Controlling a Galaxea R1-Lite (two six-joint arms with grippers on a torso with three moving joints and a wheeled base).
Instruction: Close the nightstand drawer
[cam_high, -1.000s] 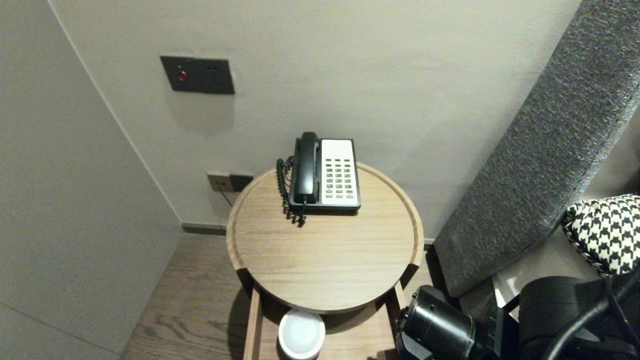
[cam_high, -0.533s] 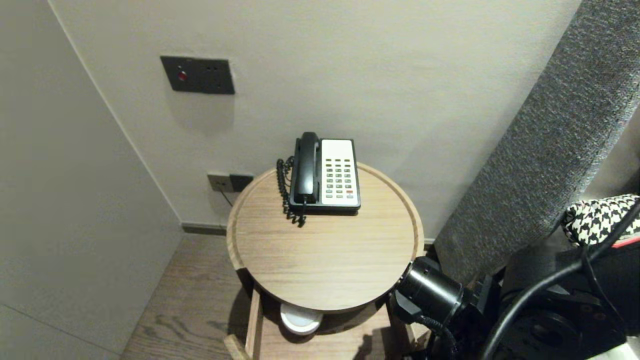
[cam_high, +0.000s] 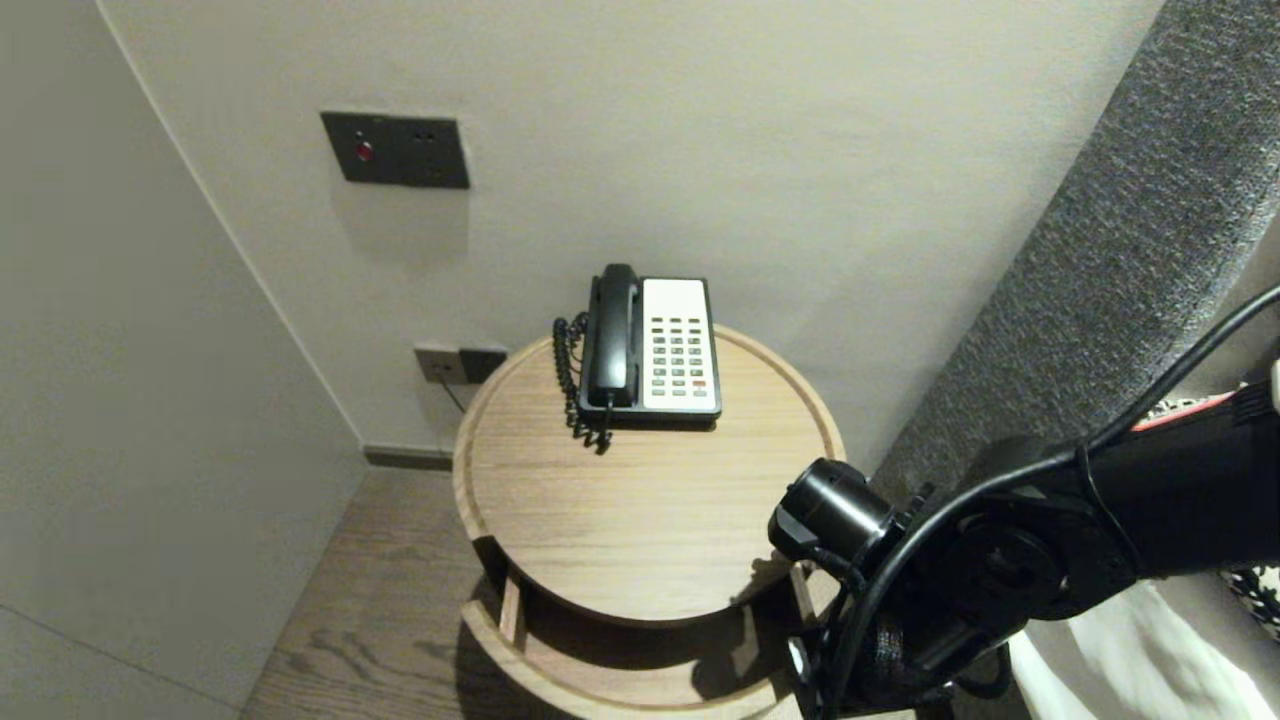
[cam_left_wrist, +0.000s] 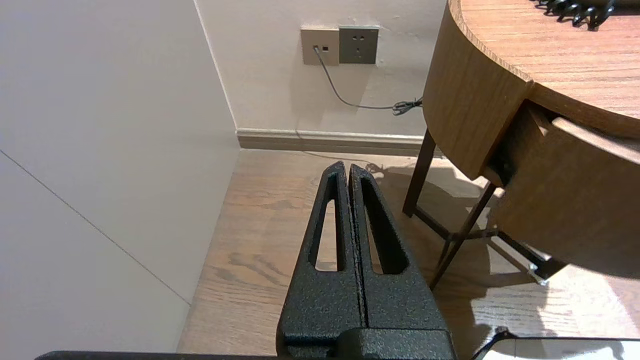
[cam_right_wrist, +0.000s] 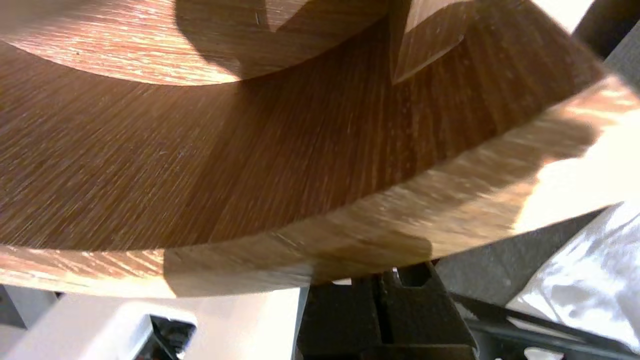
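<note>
**Right gripper pressed shut at the drawer's curved front**

Right gripper (cam_right_wrist: 381, 292) has its fingers pressed together and holds nothing. Its tips are hidden just beneath the curved front of the drawer (cam_right_wrist: 350, 225), toward that front's right end. The drawer stands partly out from under the table (cam_high: 650, 520).

Contact so far off-centre could, I judge, skew the drawer and jam it. The closed fingers might also slip off the smooth rim. A jolt through the thin-legged table could shift the telephone (cam_high: 650, 345) at its far edge. The arm's bulky joint also hangs near the table's rim, so a bump is possible.

Left gripper (cam_left_wrist: 348, 170), likewise pressed together and empty, hangs over the floor (cam_left_wrist: 280, 225) left of the table.

Count: two grippers, one table, one drawer, one telephone, two socket plates (cam_left_wrist: 358, 45) low on the wall, one dark switch panel (cam_high: 395, 150) higher up.
</note>
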